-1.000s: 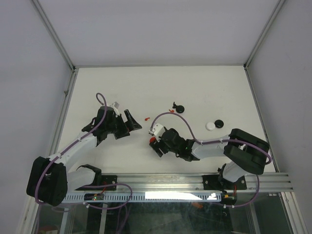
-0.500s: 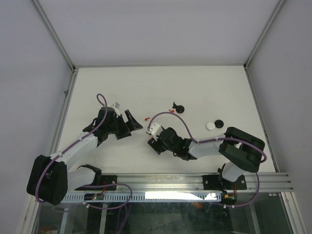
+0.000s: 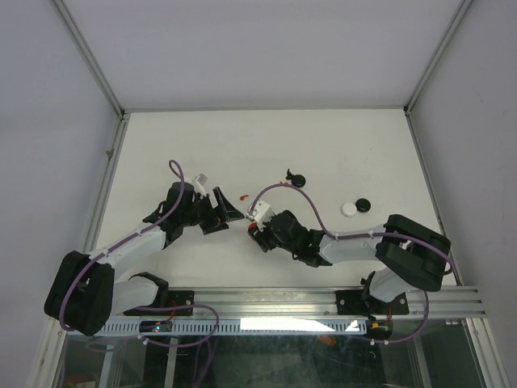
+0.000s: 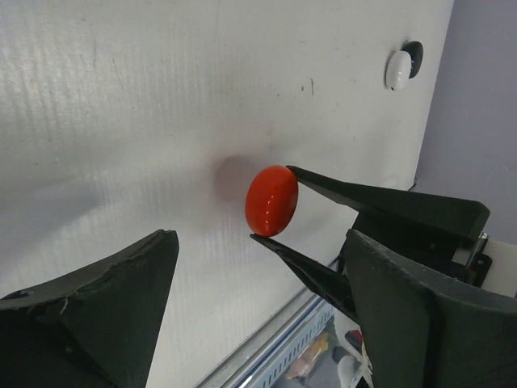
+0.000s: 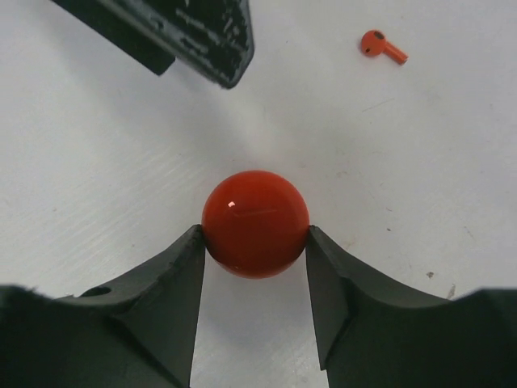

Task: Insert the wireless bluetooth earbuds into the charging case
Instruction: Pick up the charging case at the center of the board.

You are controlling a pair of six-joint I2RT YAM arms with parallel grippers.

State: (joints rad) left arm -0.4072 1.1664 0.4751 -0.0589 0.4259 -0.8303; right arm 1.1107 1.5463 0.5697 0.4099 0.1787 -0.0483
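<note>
My right gripper [image 5: 255, 236] is shut on a round red charging case [image 5: 255, 224], one finger on each side of it. In the left wrist view the same red case [image 4: 271, 200] stands on edge between those two thin black fingers [image 4: 380, 202], and it casts a shadow on the table. My left gripper [image 4: 258, 239] is open with nothing between its jaws, and it faces the case from close by. One of its fingers [image 5: 194, 32] shows at the top of the right wrist view. A small red earbud [image 5: 382, 46] lies on the table beyond the case. It is the red earbud [image 3: 244, 196] just above both grippers.
A black puck case [image 3: 300, 179] with a black earbud [image 3: 289, 173] beside it lies further back. A white case [image 3: 348, 209] and a black case [image 3: 363, 205] sit together at the right. The aluminium rail [image 3: 323, 301] runs along the near edge.
My right gripper has closed onto the red case. The left arm has swung right toward it, and its jaws have narrowed slightly.
</note>
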